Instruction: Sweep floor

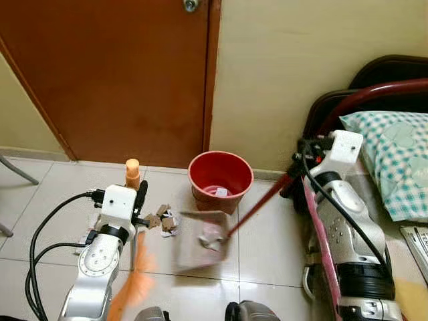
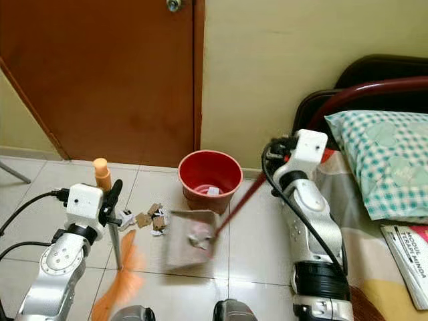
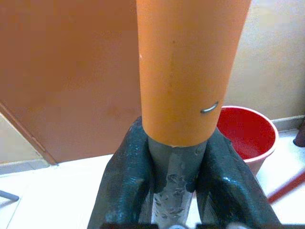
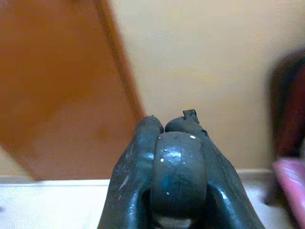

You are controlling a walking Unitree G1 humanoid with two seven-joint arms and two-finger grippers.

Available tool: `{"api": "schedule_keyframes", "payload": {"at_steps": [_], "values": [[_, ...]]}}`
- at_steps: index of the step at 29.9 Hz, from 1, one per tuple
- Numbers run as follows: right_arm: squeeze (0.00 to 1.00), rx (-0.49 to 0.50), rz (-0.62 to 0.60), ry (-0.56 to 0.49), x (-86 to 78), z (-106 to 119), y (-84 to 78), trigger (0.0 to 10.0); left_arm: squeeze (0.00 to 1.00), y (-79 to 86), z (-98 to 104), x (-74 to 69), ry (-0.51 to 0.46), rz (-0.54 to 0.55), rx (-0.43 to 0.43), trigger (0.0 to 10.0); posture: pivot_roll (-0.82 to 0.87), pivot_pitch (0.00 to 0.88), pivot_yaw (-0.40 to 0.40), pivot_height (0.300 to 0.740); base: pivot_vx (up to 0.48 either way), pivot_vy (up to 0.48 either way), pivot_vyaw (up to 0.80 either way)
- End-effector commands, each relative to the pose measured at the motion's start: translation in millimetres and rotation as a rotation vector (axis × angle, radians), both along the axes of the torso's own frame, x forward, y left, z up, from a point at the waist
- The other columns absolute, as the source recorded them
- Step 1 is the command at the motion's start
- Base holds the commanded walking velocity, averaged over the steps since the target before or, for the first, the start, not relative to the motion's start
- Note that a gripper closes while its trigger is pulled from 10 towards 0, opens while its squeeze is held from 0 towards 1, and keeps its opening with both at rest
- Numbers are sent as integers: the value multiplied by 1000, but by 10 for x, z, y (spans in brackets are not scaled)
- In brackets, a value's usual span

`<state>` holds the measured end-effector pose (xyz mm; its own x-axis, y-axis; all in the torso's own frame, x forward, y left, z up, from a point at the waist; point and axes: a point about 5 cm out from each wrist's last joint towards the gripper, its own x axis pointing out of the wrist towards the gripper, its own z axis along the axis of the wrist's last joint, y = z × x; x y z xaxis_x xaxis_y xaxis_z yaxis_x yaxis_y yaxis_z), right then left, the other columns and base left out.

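Observation:
My left gripper [image 1: 138, 202] is shut on the grey shaft of a broom [image 3: 190, 71] just below its orange cap. The broom stands upright, and its orange bristles [image 1: 131, 281] are blurred on the tiles. My right gripper [image 1: 298, 175] is shut on the long red handle [image 1: 257, 204] of a grey dustpan [image 1: 199, 242]. The dustpan is being lifted off the floor in front of a red bucket [image 1: 221, 174] and holds a few scraps. Cardboard and paper scraps [image 1: 164, 219] lie on the tiles between the broom and the dustpan. More scraps sit inside the bucket.
A brown door [image 1: 114, 73] and a cream wall close off the far side. A bed with a checked pillow [image 1: 394, 157] and a dark headboard stands at the right. Black cables [image 1: 39, 251] loop beside my left arm. A chair leg [image 1: 17, 168] shows far left.

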<state>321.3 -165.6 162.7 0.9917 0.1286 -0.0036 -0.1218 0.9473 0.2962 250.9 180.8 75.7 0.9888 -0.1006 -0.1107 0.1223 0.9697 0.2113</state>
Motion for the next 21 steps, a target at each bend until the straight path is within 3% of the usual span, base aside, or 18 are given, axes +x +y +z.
{"api": "schedule_keyframes", "payload": {"at_steps": [1, 3, 9, 13, 16, 21], "values": [[0, 56, 62, -90, 17, 268, 73, 10000, 0, 11, -64, -14, 40, 17, -5, 10000, -13, 69, -47, 740, 0, 0, 0], [0, 46, 72, -113, 29, 333, 87, 10000, 0, 4, -67, -13, 40, 17, -10, 10000, -13, 69, -47, 740, 0, 0, 0], [0, -86, 108, -364, 103, 894, 192, 10000, 0, -64, -86, 2, 42, -2, -17, 10000, -23, 72, -47, 740, 0, 0, 0], [0, -105, 116, -482, 118, 1178, 248, 10000, 0, -97, -77, 11, 39, -10, -25, 10000, -20, 76, -47, 740, 0, 0, 0], [0, -124, 111, -533, 116, 1290, 261, 10000, 0, -104, -74, 10, 38, -12, -28, 10000, -20, 77, -47, 740, 0, 0, 0], [0, -250, 82, -665, 90, 1486, 288, 10000, 0, -114, -81, -1, 41, -17, -32, 10000, -20, 83, -47, 740, 0, 0, 0]]}}
